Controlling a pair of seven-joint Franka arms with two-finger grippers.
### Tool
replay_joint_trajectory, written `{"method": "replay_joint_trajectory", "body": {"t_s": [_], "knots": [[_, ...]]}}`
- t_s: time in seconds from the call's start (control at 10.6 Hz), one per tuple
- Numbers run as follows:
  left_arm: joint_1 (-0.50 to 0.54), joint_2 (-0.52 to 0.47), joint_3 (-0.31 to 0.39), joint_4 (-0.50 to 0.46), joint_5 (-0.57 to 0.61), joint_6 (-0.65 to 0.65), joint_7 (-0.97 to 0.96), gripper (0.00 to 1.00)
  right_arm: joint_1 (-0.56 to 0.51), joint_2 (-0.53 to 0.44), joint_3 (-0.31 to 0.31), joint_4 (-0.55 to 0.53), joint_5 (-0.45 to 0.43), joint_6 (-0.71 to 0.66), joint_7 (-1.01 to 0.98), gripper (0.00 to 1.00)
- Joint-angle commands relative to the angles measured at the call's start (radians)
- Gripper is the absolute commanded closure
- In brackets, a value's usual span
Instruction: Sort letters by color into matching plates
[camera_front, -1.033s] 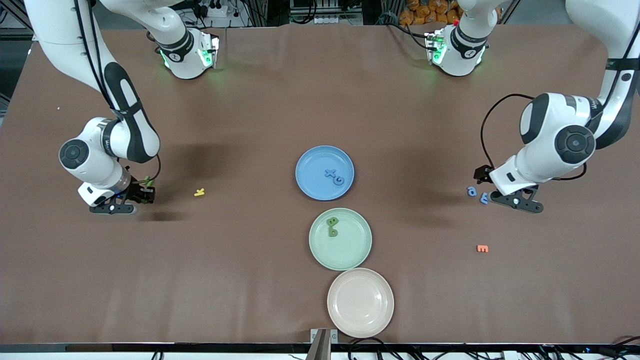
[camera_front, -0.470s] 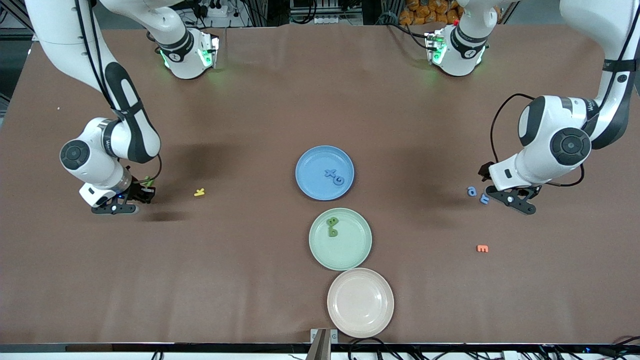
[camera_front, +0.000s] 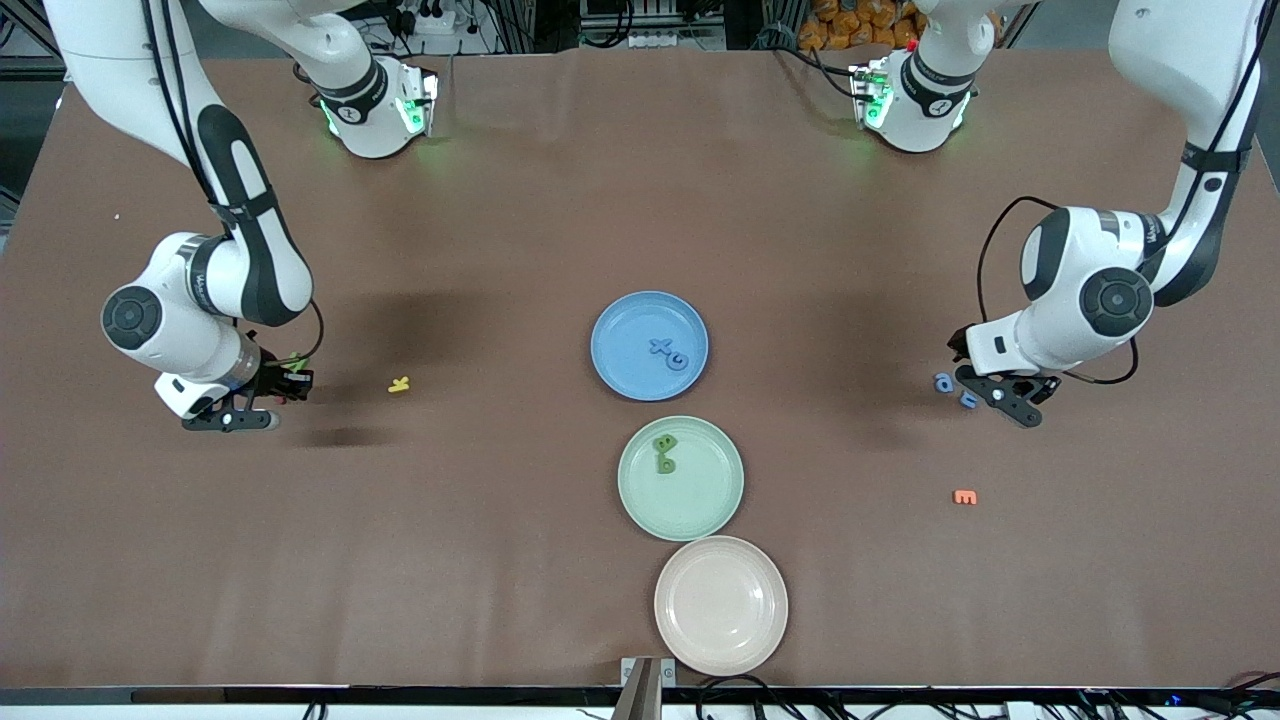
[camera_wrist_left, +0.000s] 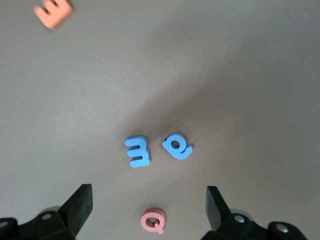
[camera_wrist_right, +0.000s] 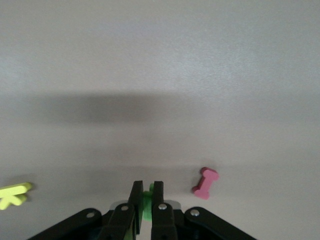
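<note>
1. Two blue letters (camera_wrist_left: 157, 150) lie side by side on the counter (camera_front: 500, 520) near the left arm's end; two more sit in the blue plate (camera_front: 649, 345).
2. Two green letters (camera_front: 664, 452) sit in the green plate (camera_front: 681, 478); one green letter (camera_wrist_right: 146, 205) is clenched in the right tool (camera_wrist_right: 144, 200).
3. Left tool (camera_wrist_left: 150, 205) hangs released over the blue pair.
4. Pink letter (camera_wrist_left: 153, 220), orange letter (camera_front: 965, 496), yellow letter (camera_front: 399, 384), beige plate (camera_front: 721, 605).

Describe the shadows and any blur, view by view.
Front view: soft dark shadows lie on the table beside both arms, and everything is sharp. Left wrist view: a diffuse shadow falls across the two blue letters; the orange letter at the frame's corner is blurred. Right wrist view: a broad shadow band crosses the table; the yellow letter looks soft.
</note>
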Motion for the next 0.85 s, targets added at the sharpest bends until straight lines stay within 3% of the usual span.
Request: {"method": "replay_joint_trajectory", "body": {"t_s": [0.0,0.19,0.75], "knots": [[0.003,0.072,0.032,0.034,-0.012,0.015,0.093,0.0,0.062,-0.022,0.003,0.04,0.014,-0.078,0.162,1.0],[0.04,0.136,0.032,0.1,0.02,0.015,0.122,0.0,0.117,-0.012,0.005,0.103,0.014,-0.123,0.316,1.0],[0.048,0.214,0.03,0.163,-0.007,0.015,0.0,0.0,0.168,0.059,0.173,0.289,0.041,-0.117,0.741,1.0]]}}
